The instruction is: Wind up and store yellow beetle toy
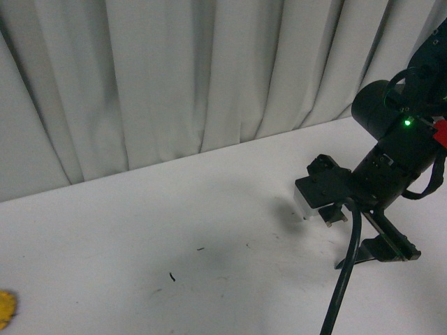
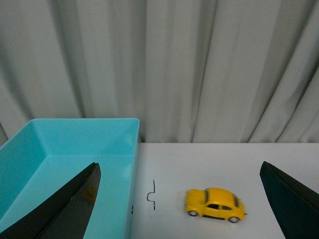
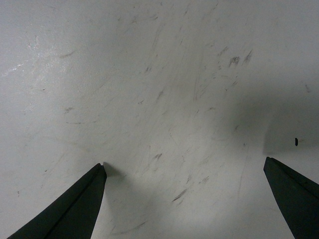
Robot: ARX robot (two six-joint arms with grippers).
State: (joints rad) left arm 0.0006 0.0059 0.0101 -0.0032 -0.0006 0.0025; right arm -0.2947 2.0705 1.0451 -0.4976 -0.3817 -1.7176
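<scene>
Black left gripper [image 2: 178, 166] gapes wide, empty; glossy yellow beetle toy [image 2: 215, 204] sits near a turquoise plastic bin [image 2: 75, 149]. Right gripper [image 3: 184, 162] also wide, empty.

No legible text, label, brand, number or sign appears in the front view or either wrist view.

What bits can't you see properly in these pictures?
1. Yellow beetle toy: the front view's edge cuts off all but a yellow sliver; in the left wrist view any wind-up part is too small to see.
2. Turquoise bin: cut off by the left wrist picture's edge and partly hidden behind the open left end effector's finger.
3. Right end effector: only its two open tips show in its wrist view.
</scene>
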